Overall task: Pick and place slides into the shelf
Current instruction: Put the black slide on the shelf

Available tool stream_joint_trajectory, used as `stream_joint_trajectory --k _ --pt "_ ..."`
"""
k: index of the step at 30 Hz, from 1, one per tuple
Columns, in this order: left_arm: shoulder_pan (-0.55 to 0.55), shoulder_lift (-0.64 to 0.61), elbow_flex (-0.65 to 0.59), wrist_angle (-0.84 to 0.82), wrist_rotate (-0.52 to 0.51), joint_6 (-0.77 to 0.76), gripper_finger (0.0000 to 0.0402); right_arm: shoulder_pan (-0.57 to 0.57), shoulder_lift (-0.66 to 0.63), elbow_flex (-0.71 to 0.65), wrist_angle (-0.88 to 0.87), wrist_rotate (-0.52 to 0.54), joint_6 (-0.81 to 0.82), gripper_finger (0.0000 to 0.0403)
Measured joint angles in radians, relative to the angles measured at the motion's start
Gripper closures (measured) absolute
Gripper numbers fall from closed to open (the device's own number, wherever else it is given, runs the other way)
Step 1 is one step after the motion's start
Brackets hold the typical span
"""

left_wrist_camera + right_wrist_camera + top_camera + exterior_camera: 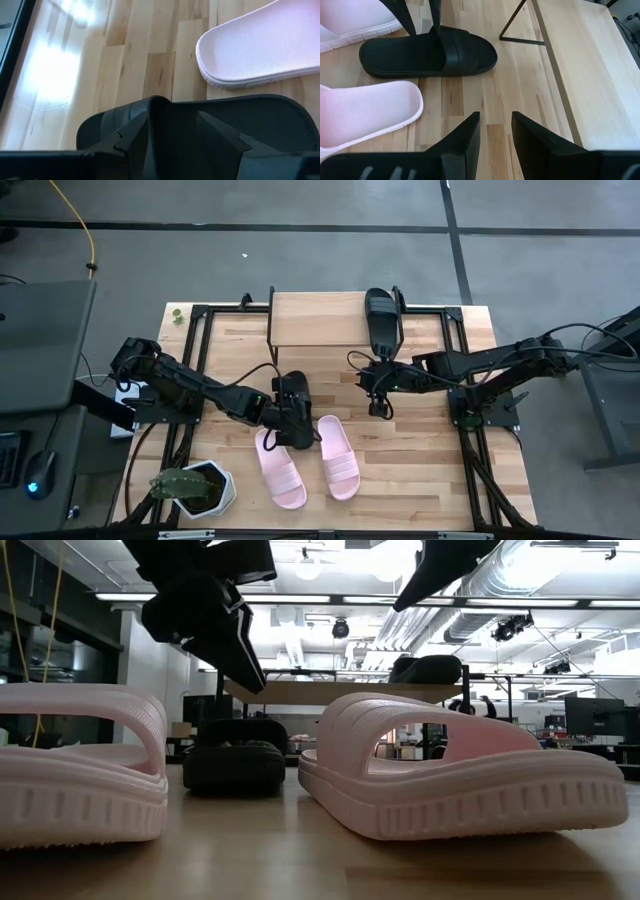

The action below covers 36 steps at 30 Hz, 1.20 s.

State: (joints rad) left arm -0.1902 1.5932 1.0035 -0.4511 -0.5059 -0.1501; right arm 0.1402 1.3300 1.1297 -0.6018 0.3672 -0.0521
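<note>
Pink slides (470,775): two, nearest the low camera, ribbed wide straps; the left one is cut off at the frame edge; side by side at the table's front.
Black slide (427,51): on the table just behind the pink pair, partly hidden under the left gripper (291,408) from above.
Left gripper: fingers apart, above that slide.
Second black slide (382,318): lies on the shelf (320,320) top.
Right gripper (494,131): fingers slightly apart, empty, over bare table beside the shelf.
</note>
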Motion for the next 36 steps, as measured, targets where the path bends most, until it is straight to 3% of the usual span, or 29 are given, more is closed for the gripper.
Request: stream_joint_trajectory --k 28,36 --pt "0.0 0.055 -0.001 -0.05 -0.013 0.012 0.0245 0.0 0.0 0.0 0.002 0.0 0.003 0.0301" --pt "0.0 0.088 -0.002 -0.069 -0.069 0.015 0.0245 0.0 0.0 0.001 0.009 0.0 0.003 0.0301"
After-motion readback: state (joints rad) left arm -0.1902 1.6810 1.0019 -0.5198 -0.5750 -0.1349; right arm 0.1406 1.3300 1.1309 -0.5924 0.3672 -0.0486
